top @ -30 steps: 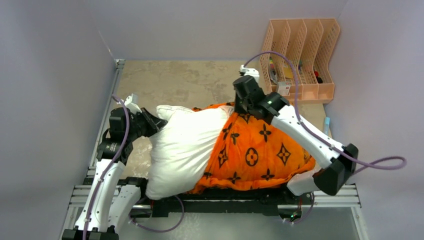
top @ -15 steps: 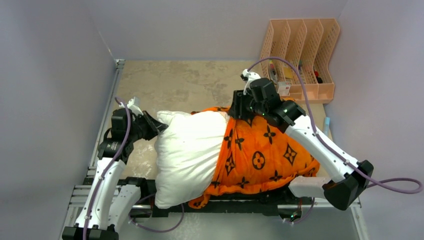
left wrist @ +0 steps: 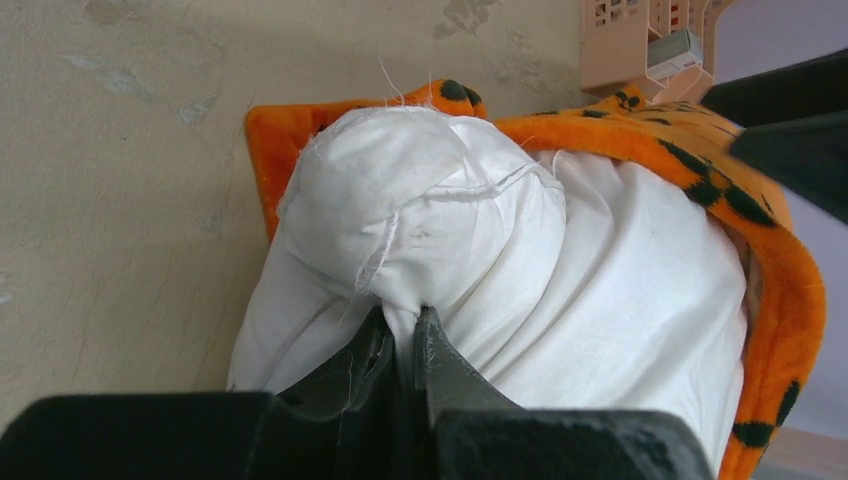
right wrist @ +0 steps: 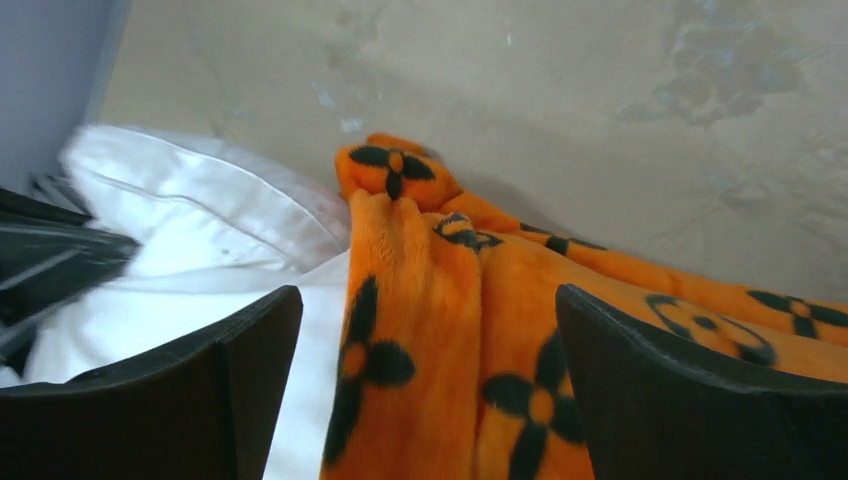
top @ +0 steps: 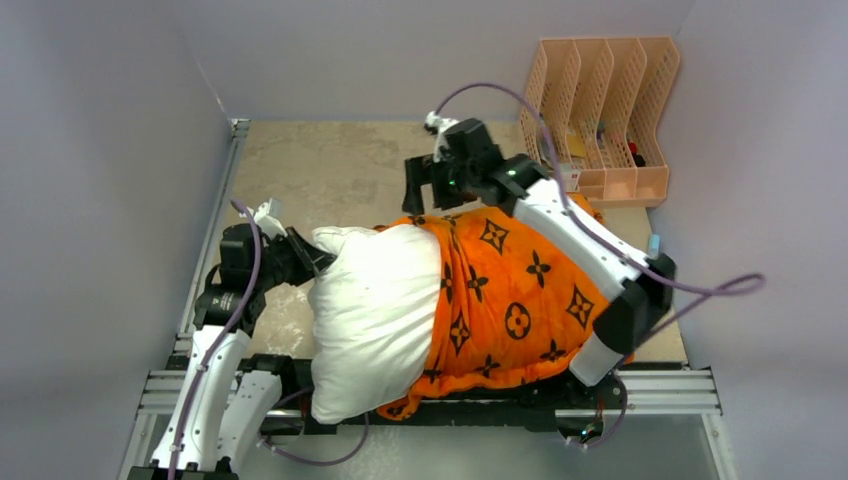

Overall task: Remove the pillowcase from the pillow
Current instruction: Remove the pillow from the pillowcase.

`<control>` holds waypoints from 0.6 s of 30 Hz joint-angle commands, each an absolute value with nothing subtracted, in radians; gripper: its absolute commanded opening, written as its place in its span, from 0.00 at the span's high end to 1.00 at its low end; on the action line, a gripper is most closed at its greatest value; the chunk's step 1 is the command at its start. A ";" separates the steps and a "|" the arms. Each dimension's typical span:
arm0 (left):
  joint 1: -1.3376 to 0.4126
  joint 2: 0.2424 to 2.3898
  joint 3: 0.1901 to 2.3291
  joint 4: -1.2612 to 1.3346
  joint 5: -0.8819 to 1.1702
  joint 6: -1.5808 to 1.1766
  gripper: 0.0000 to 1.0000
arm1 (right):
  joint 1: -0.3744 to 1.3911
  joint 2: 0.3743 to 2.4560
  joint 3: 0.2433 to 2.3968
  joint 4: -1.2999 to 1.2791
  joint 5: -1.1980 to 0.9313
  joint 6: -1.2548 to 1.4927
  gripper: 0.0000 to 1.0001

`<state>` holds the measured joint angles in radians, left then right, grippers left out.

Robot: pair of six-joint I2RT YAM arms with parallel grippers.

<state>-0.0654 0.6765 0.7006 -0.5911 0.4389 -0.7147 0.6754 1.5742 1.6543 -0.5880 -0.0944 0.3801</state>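
The pillow lies across the near middle of the table, its bare white end toward nine o'clock. The orange pillowcase covers only the half toward three o'clock. The left gripper is pinched tight on the pillow's nine o'clock corner. The right gripper hangs at twelve o'clock over the pillowcase's far edge, jaws spread wide and holding nothing. A peach file rack stands at about one o'clock.

Mottled beige tabletop, seemingly lavender walls
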 commanded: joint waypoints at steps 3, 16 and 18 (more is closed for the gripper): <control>-0.061 0.650 0.738 -0.651 0.489 -0.663 1.00 | 0.763 1.822 1.818 -0.854 0.005 0.310 0.18; -0.061 0.616 0.773 -0.803 0.365 -0.655 1.00 | 0.564 1.710 1.782 -0.848 0.627 0.284 1.00; -0.062 0.628 0.792 -0.865 0.298 -0.649 1.00 | 0.492 1.649 1.726 -0.804 0.632 0.285 1.00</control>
